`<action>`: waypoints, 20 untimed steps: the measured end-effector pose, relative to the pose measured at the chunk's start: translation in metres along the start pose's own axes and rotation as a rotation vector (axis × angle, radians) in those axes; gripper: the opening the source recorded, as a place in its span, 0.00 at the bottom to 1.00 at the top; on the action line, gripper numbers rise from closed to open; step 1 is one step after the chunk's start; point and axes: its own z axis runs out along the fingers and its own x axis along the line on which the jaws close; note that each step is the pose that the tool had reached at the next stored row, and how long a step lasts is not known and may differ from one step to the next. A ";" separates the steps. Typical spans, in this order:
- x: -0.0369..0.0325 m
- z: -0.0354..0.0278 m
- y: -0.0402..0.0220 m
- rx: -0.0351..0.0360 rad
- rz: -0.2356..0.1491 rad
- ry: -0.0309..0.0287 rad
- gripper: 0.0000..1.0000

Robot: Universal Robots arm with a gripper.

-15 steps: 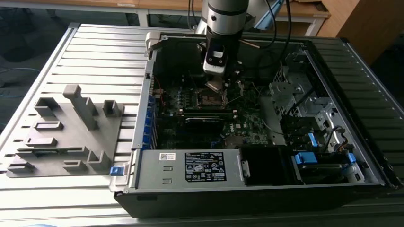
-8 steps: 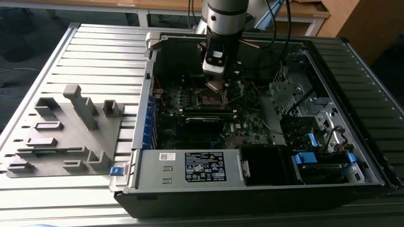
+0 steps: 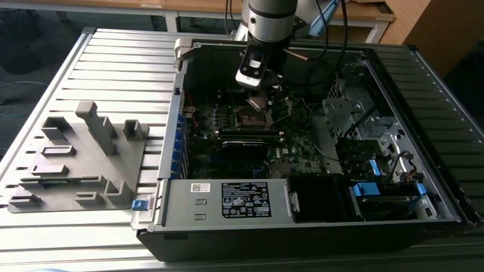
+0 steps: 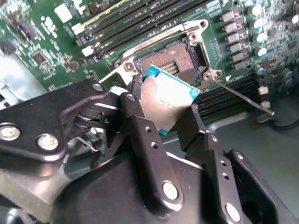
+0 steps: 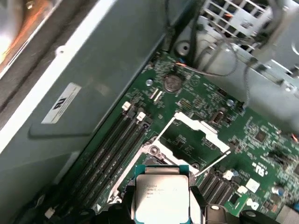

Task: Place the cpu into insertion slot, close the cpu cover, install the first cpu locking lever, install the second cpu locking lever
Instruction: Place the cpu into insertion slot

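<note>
Table: a ribbed grey metal table [image 3: 113, 56] carries the whole set-up.
Power supply box: closest to me, at the front of the open black computer case [image 3: 302, 241], sits a grey metal power supply box [image 3: 226, 201] with a white label.
Fixture: on the exterior view's left, a grey plastic fixture [image 3: 79, 156] of upright blocks and slots lies on the table, just beside the case wall.
Motherboard: further in, the green motherboard [image 3: 295, 150] lies flat in the case, with long black memory slots [image 5: 112, 147] beside the socket.
Socket: the square silver-framed socket [image 4: 170, 63] is uncovered, its brown contact field bare.
Cpu cover: the cpu cover [image 5: 198, 126], a thin shiny silver hinged frame, stands swung up off the socket, and board shows through its square opening.
Locking lever: a thin silver wire locking lever [image 4: 243, 96] slants out from a socket corner, unlatched.
Cpu: the cpu [image 4: 168, 105], a small flat square chip with a dull silver-grey top and teal edge, hangs tilted just over the socket. It is not seated, and I cannot tell whether a corner touches.
Gripper: the black two-fingered gripper [image 4: 161, 108] is clamped on the cpu, one finger on each of two opposite edges.
Arm: the silver-grey arm [image 3: 268, 20] comes down over the case's far side.
Behind: pale wooden furniture [image 3: 434, 28].
</note>
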 end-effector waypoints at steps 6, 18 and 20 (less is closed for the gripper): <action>0.0000 0.0002 0.0000 0.0001 0.087 -0.0077 0.54; 0.0000 0.0006 -0.0001 0.0000 0.180 -0.0158 0.54; 0.0000 0.0006 -0.0001 0.0000 0.180 -0.0159 0.54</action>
